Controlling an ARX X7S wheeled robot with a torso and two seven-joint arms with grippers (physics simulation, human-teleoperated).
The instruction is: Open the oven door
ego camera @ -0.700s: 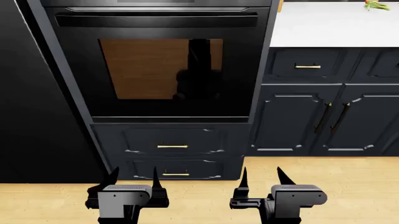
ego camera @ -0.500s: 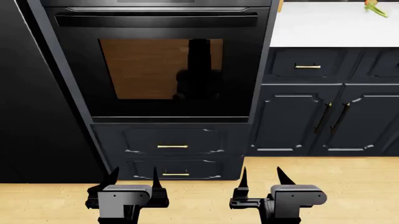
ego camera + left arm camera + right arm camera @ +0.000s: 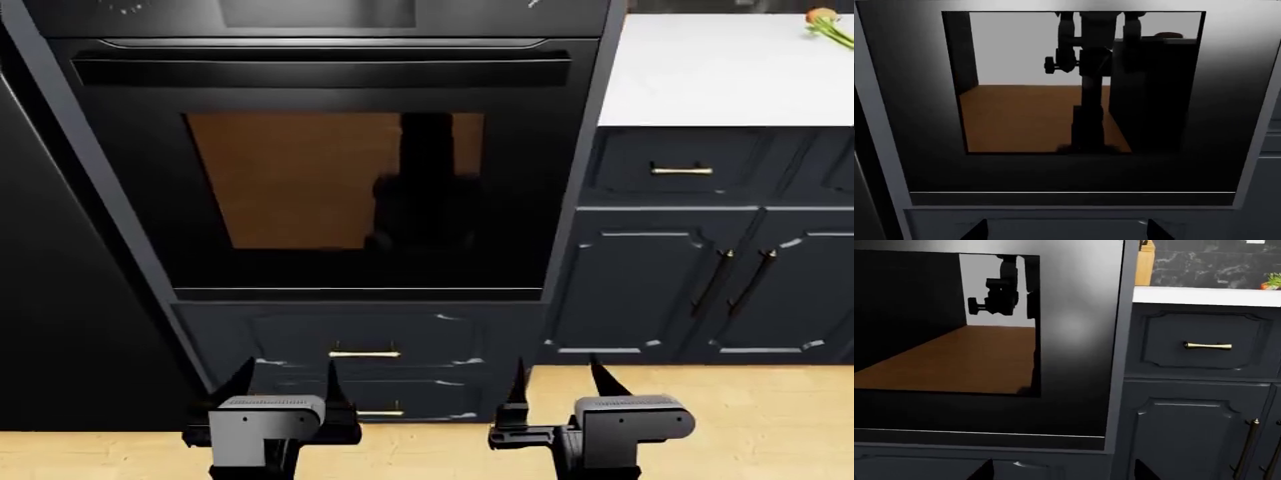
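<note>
The oven door (image 3: 334, 180) is a glossy black panel with a brown-reflecting window, shut flush in its dark cabinet. Its long black bar handle (image 3: 320, 70) runs along the top edge. Both wrist views face the same door (image 3: 1074, 170) (image 3: 1074, 340), with the robot mirrored in the glass. My left gripper (image 3: 286, 385) and right gripper (image 3: 558, 382) hang low in front of the drawers, well below the handle. Both stand open with nothing between their fingers. Only the fingertips (image 3: 977, 231) (image 3: 984, 471) show at the edge of each wrist view.
Two navy drawers with brass handles (image 3: 363, 353) sit under the oven. To the right stand navy cabinets (image 3: 707, 280) beneath a white counter (image 3: 721, 70) with a vegetable (image 3: 827, 22) on it. A tall dark panel (image 3: 67, 300) flanks the oven's left. Wooden floor (image 3: 747, 420) lies below.
The head view has shifted: the oven and cabinets now sit lower and slightly larger in frame, with the control panel showing above. Both grippers keep their pose.
</note>
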